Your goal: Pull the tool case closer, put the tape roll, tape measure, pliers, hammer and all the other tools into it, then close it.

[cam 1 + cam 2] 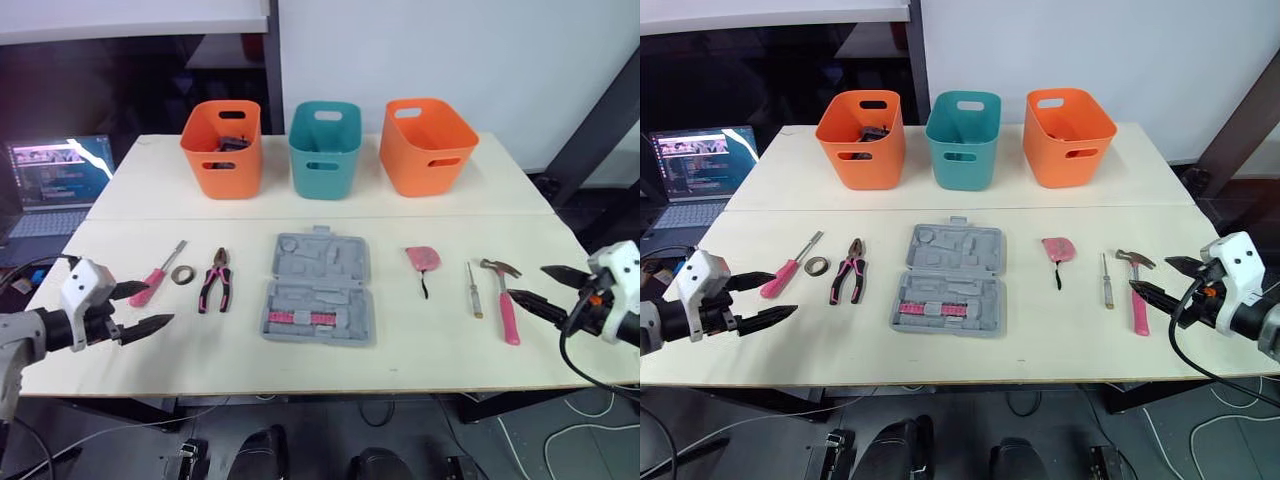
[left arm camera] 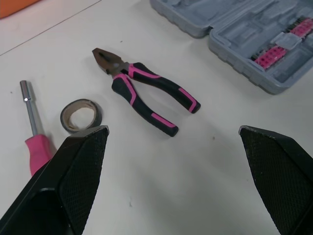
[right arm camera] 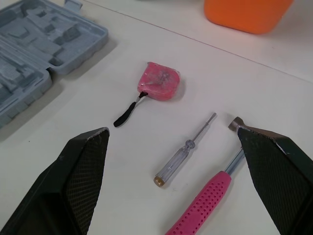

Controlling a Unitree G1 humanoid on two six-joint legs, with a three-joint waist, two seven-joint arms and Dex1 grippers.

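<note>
Worktop (image 1: 420, 345) centre carries the open case (image 1: 318, 287), midway between left end effector (image 1: 160, 303) and right end effector (image 1: 526, 281), both released.

Tool case (image 1: 318, 288) matt grey plastic; hammer (image 3: 215, 188) handle dimpled pink; table (image 1: 400, 350) smooth pale wood.

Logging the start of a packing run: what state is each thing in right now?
Tool case, open, lying flat.
Tape roll, flat on the table, outside the case.
Pliers, shut, on the table.
Tape measure, tape retracted, on the table.
Hammer, lying on the table.
Laptop, screen lit.
Left gripper, open, holding nothing.
Right gripper, open, holding nothing.
</note>
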